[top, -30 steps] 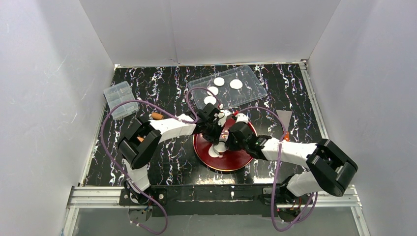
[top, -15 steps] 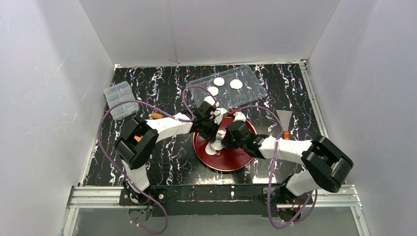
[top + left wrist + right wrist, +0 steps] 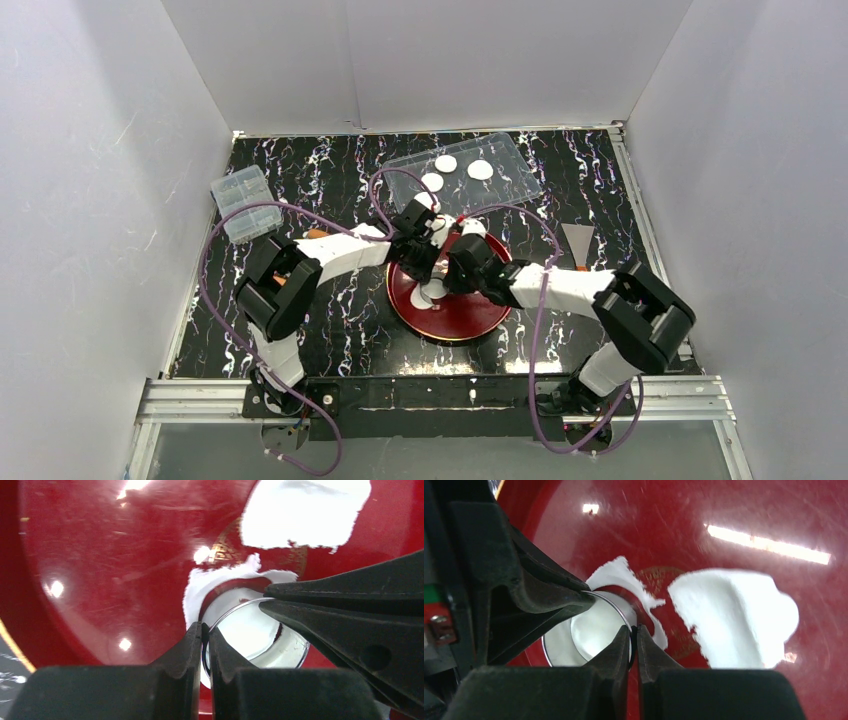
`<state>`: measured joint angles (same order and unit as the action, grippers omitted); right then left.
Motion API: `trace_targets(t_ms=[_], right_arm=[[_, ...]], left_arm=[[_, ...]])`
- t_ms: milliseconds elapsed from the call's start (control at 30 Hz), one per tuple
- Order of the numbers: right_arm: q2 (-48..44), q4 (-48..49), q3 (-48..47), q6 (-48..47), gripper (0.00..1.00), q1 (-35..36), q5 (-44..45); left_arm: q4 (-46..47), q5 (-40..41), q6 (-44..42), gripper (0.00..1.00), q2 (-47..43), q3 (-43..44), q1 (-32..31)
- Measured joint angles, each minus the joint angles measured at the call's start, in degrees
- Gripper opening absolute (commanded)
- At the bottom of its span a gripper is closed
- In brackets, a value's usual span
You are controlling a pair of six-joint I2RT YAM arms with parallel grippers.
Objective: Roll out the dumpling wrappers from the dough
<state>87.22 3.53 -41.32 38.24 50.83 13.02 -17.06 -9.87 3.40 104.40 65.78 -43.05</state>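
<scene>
A round metal cutter ring (image 3: 252,630) stands on the red plate (image 3: 470,318), with white dough showing inside it. My left gripper (image 3: 205,630) is shut on the ring's rim on one side. The right gripper (image 3: 634,632) is shut on the rim (image 3: 589,625) opposite. A ragged dough scrap (image 3: 624,575) curls round the ring, and a larger dough sheet (image 3: 734,620) lies beside it on the plate. Four round dumpling wrappers (image 3: 446,163) lie in the clear tray (image 3: 510,190) behind the plate. In the top view both grippers (image 3: 435,265) meet over the plate's far half.
A small clear plastic box (image 3: 243,203) sits at the far left of the black marbled table. A metal scraper (image 3: 578,240) lies to the right of the plate. An orange-brown object (image 3: 318,236) shows behind the left arm. White walls enclose the table.
Both grippers, still shut on the ring, have shifted a little toward the far left, and the right arm has stretched farther. The plate looks nudged slightly left.
</scene>
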Motion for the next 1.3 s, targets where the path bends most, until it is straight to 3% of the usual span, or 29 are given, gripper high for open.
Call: trace_targets(t_ms=[200, 567, 1033, 1300], right_arm=[[2.9, 1.0, -2.6, -1.1, 0.01, -0.3, -0.5], [-8.2, -2.2, 6.6, 2.6, 0.01, -0.1, -1.0], [3.5, -1.5, -4.3, -1.2, 0.01, -0.3, -1.2], [-3.5, 0.6, 3.5, 0.8, 0.01, -0.3, -0.9]], left_arm=[[-1.2, 0.7, -1.2, 0.0, 0.1, 0.5, 2.1], [1.7, -1.1, 0.5, 0.0, -0.3, -1.2, -4.0], [-0.3, -1.4, -1.4, 0.0, -0.4, -0.4, 3.0], [0.5, 0.1, -1.1, 0.0, -0.5, -0.7, -1.5]])
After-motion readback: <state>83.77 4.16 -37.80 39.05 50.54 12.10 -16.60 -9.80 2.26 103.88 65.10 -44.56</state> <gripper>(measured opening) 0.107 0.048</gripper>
